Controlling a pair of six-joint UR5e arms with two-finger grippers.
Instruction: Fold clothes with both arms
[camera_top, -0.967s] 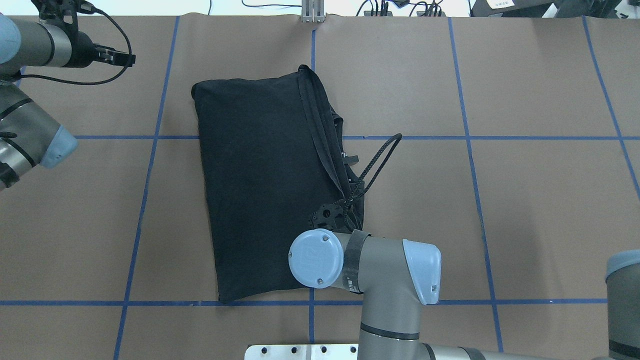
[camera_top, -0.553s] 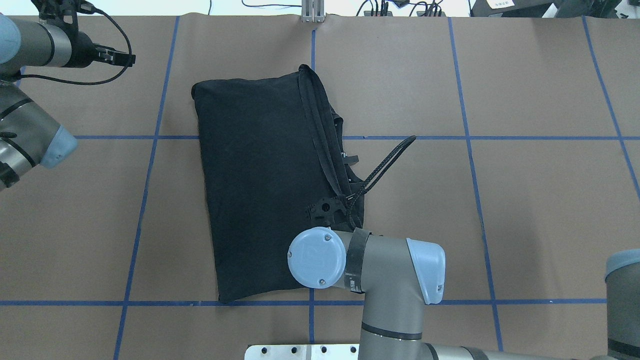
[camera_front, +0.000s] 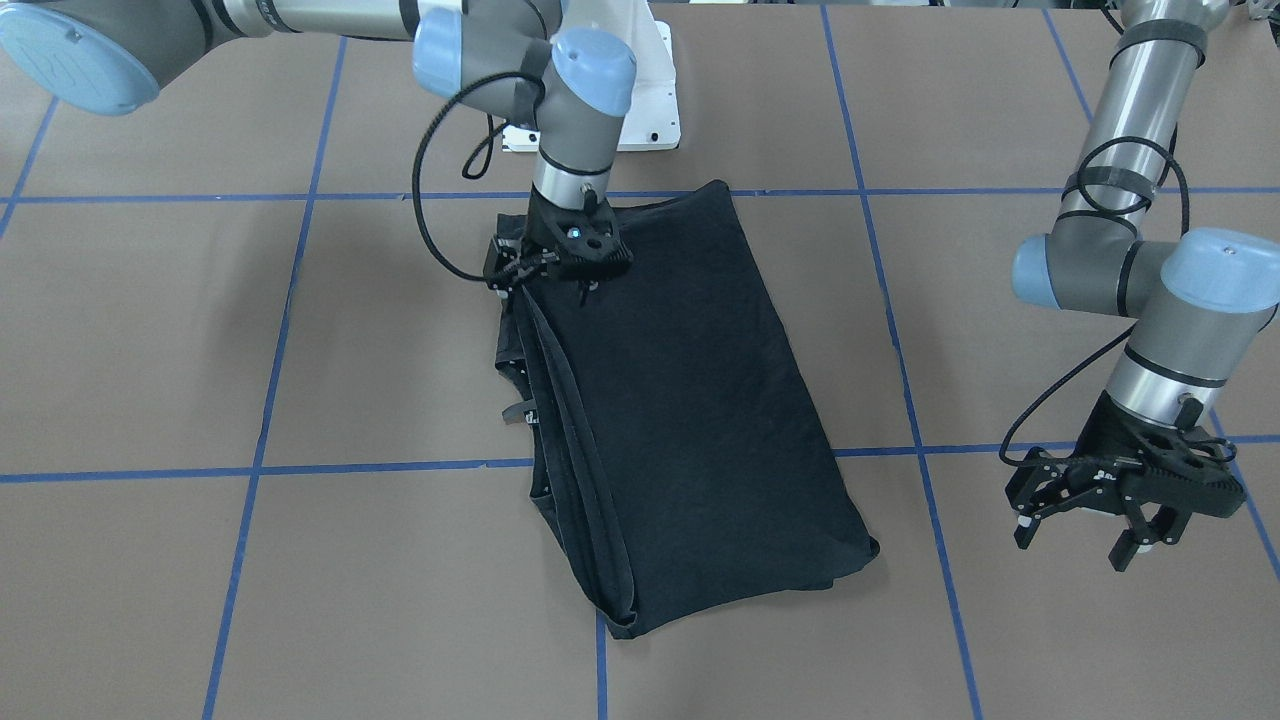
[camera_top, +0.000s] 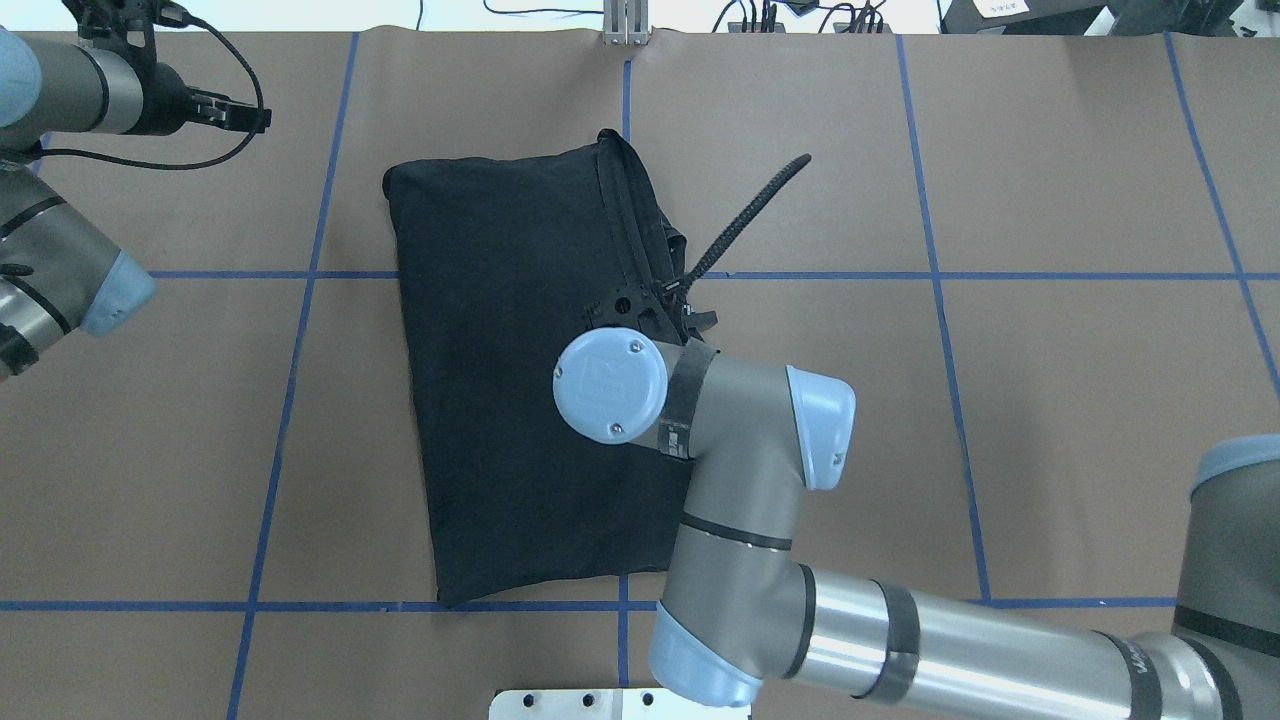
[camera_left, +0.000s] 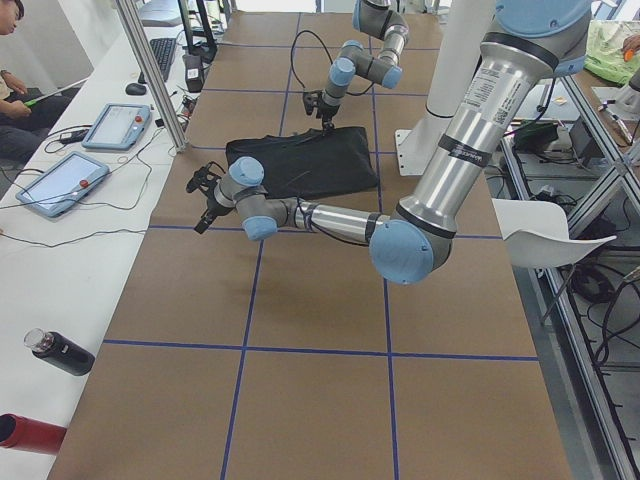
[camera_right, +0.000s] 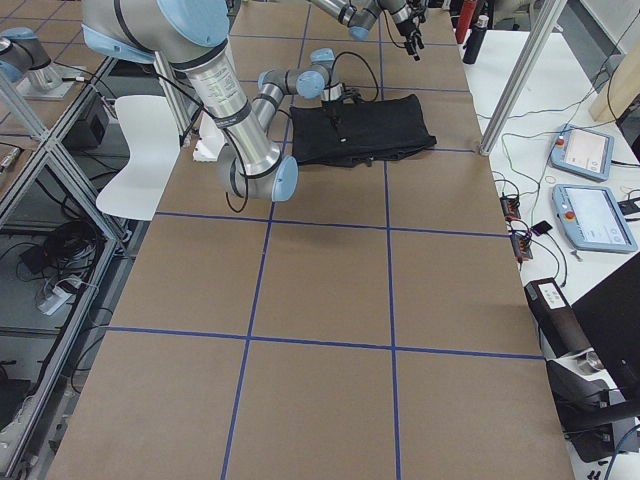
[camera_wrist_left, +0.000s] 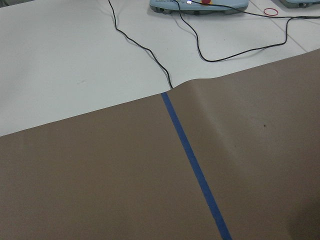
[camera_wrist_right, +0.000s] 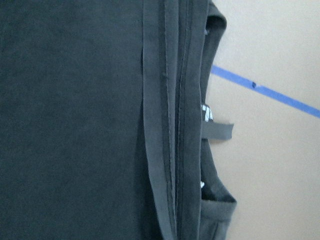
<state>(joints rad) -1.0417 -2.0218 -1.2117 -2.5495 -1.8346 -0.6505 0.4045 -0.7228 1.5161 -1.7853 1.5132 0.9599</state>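
Black T-shirt (camera_top: 500, 380) folded into a long rectangle, lying flat near the middle of the table (camera_top: 1050, 400), set slightly askew to the blue tape lines (camera_wrist_left: 192, 160) that mark a grid on the brown paper cover. Its edge toward the robot's left is a smooth fold. The edge toward the robot's right is a stack of loose hems (camera_wrist_right: 167, 125) running the full length, with a small label tab (camera_wrist_right: 217, 131) and a bit of sleeve poking out past them onto the paper. The corner nearest the robot just reaches a tape line; the far end stops well short of the table's far edge.

The right arm (camera_top: 740, 470) reaches in from the robot's base and bends down over the shirt. The right gripper (camera_front: 555, 268) points straight down at the stacked hems, toward the end of the shirt nearer the robot. It is black against black cloth, and its fingers are parted. Its cable (camera_top: 750, 210) loops out over bare paper.

The left arm (camera_front: 1130, 270) is well apart from the shirt, off its folded side. The left gripper (camera_front: 1100, 520) hangs over bare paper near the far edge of the table with its fingers spread and nothing between them. Its wrist camera shows where the brown paper ends and a pale surface with thin black wires (camera_wrist_left: 145, 47) begins.

Bare brown paper surrounds the shirt on every side, widest toward the robot's right.
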